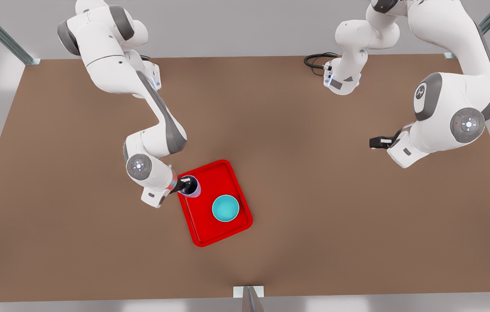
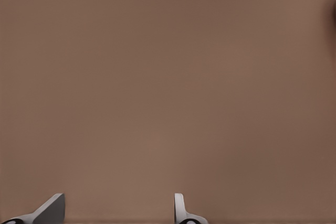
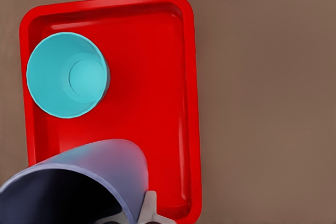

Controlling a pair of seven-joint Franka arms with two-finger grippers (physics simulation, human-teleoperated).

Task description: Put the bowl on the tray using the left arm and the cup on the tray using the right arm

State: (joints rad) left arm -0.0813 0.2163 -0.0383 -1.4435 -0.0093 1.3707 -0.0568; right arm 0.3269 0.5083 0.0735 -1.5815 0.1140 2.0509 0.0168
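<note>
The red tray (image 1: pixel 204 232) lies on the brown table, left of centre in the front view. The teal bowl (image 1: pixel 225 208) sits upright in it, seen from above (image 3: pixel 65 74) on the tray (image 3: pixel 157 77). My right gripper (image 1: pixel 185 184), on the arm at the front view's left, is shut on the rim of the lavender cup (image 1: pixel 194 188) over the tray's near corner. The cup (image 3: pixel 89 177) looms close in the right wrist view; I cannot tell whether it touches the tray. My left gripper (image 1: pixel 377 142) waits far off at the front view's right, open (image 2: pixel 115 216) over bare table.
A black cable (image 1: pixel 316 60) loops near the table's back edge beside the other arm's base. A metal bracket (image 1: pixel 248 292) stands at the front edge. Bare brown table (image 1: pixel 323 208) spreads between the tray and the left arm.
</note>
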